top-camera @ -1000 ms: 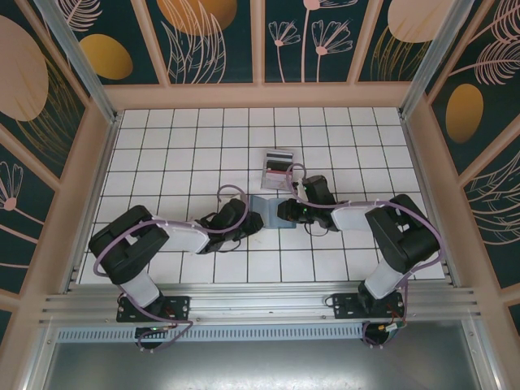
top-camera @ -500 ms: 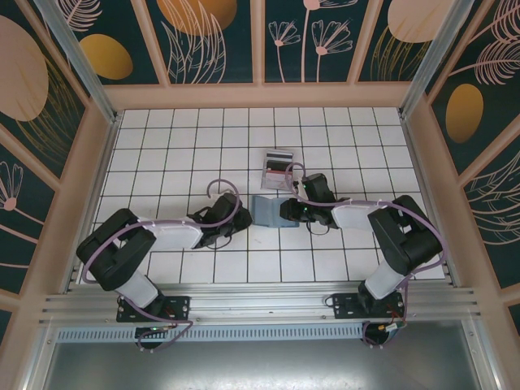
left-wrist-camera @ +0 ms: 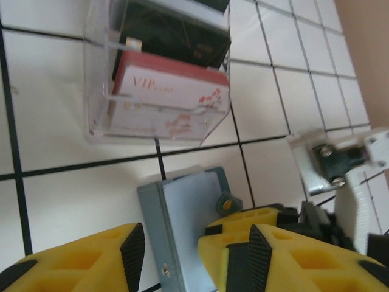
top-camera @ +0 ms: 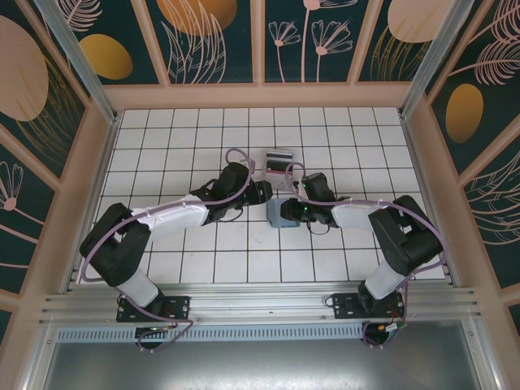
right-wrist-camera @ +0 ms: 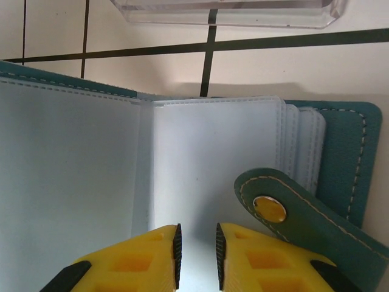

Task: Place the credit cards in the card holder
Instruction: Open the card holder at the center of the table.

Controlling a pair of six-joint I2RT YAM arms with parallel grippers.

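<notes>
Where the white tiled tabletop (top-camera: 162, 146) with its dark grid lines reaches its middle, a clear plastic upright stand (left-wrist-camera: 100, 115) sits with the credit cards (left-wrist-camera: 170, 100) propped inside it. The front card is white under a red top band. It reads "VIP" in red letters, followed by smaller red script too blurred to read, and has a red blossom sprig at the lower right. Behind it stands a dark rectangular card (left-wrist-camera: 176, 36) whose print cannot be read.

Just on the near side of the stand lies the flat teal-blue folding card holder (right-wrist-camera: 206, 170). It is open, showing pale blue inner leaves, a stitched teal cover and a teal strap (right-wrist-camera: 304, 228) with a brass snap (right-wrist-camera: 270, 208). No writing shows on it.

The left tool (top-camera: 262, 192) hovers at the stand's near left corner, just beside the card holder. Its yellow fingers (left-wrist-camera: 79, 261) are spread apart and hold nothing. In the left wrist view the card holder's edge shows through the gap between them, with the cards further on.

The right tool (right-wrist-camera: 196, 255) comes in from the right. Its fingers are drawn nearly together over a pale inner leaf of the card holder.
</notes>
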